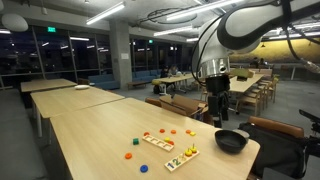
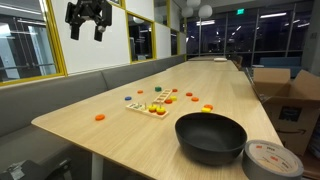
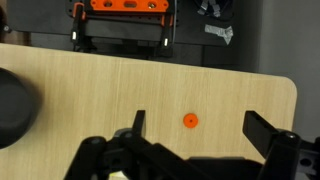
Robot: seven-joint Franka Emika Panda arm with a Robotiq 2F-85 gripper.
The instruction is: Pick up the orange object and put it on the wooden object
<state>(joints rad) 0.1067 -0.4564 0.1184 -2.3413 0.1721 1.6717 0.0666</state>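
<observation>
The orange object is a small orange disc lying flat on the pale table; it shows in the wrist view (image 3: 190,121) and in an exterior view (image 2: 99,117), near the table's end. My gripper (image 3: 195,118) is open and empty, high above the disc, which shows between the two fingers. The gripper also shows in both exterior views (image 1: 217,108) (image 2: 88,22). The wooden block with coloured pegs (image 1: 182,157) (image 2: 160,110) lies further along the table, apart from the disc.
A black bowl (image 1: 231,141) (image 2: 210,136) (image 3: 12,105) stands near the table's end. A thin wooden board with dots (image 1: 158,141) and several small coloured pieces lie round the block. A tape roll (image 2: 272,160) sits beside the bowl. The table edge (image 3: 296,110) is close to the disc.
</observation>
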